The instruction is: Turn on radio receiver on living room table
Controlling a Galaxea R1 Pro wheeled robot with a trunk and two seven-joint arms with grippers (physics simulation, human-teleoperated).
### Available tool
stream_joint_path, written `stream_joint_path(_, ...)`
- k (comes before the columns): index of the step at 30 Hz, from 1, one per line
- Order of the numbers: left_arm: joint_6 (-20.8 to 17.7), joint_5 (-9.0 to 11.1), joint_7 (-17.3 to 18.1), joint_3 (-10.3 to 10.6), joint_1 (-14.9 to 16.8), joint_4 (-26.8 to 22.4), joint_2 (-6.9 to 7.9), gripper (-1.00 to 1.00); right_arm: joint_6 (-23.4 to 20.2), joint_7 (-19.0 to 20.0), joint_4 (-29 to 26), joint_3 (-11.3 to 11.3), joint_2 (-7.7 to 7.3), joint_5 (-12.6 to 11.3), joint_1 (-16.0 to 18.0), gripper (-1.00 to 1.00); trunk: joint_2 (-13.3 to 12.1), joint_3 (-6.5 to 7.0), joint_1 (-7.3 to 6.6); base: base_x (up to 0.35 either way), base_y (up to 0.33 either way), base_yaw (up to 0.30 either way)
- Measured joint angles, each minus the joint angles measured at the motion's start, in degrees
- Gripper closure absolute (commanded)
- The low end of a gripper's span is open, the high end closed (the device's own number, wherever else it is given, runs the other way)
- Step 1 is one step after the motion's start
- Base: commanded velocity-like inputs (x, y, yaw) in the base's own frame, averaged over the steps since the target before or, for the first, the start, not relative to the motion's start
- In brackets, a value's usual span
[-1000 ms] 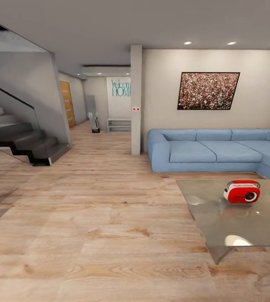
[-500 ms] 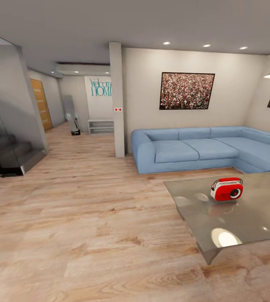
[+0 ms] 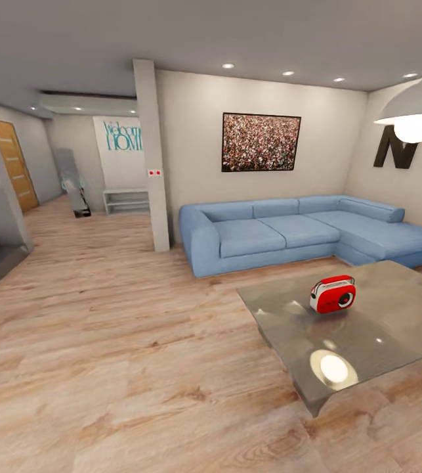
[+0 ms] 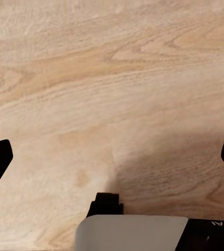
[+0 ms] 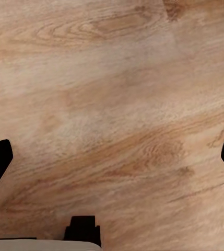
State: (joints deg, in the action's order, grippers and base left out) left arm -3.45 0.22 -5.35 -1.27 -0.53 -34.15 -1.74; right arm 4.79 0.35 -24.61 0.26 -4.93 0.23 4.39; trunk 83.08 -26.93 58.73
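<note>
Radio receiver — a small red set with a thin wire handle — stands upright on the glossy low table in front of the blue sofa, well off from the robot. It looks light and liable to slide on that slick top, so a gentle press at its front controls seems wiser than a grab. Left gripper and right gripper point down at the wooden floor — jaws spread wide, holding nothing.

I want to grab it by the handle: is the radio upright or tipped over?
Upright: the radio receiver stands on its base on the table, handle on top.
</note>
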Motion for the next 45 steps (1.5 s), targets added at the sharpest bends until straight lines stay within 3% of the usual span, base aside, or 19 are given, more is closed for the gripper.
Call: stream_joint_path(45,0.11,-0.09,-0.19,-0.05,0.00,-0.03,-0.02,-1.00,0.01,0.00,0.09,0.00,0.00,-0.02,0.00,-1.00,0.00,0.00,0.00,0.243,0.239,-0.279)
